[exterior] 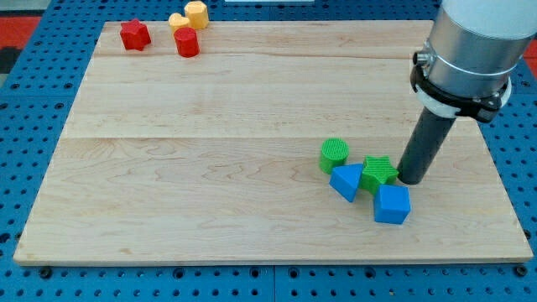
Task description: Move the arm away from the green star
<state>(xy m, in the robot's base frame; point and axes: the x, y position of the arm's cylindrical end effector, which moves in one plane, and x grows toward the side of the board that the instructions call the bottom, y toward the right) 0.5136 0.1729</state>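
Observation:
The green star [379,171] lies on the wooden board [210,151] at the view's lower right. My tip [411,179] stands just to its right, touching or nearly touching it. A green cylinder [333,154] sits to the star's left. A blue triangular block [346,181] lies at the star's lower left, against it. A blue cube [392,204] sits just below the star.
At the view's top left stand a red star [134,34], a red cylinder [187,43], a yellow heart [178,21] and a yellow hexagon [195,13]. The arm's grey body [474,42] fills the top right. A blue pegboard [25,126] surrounds the board.

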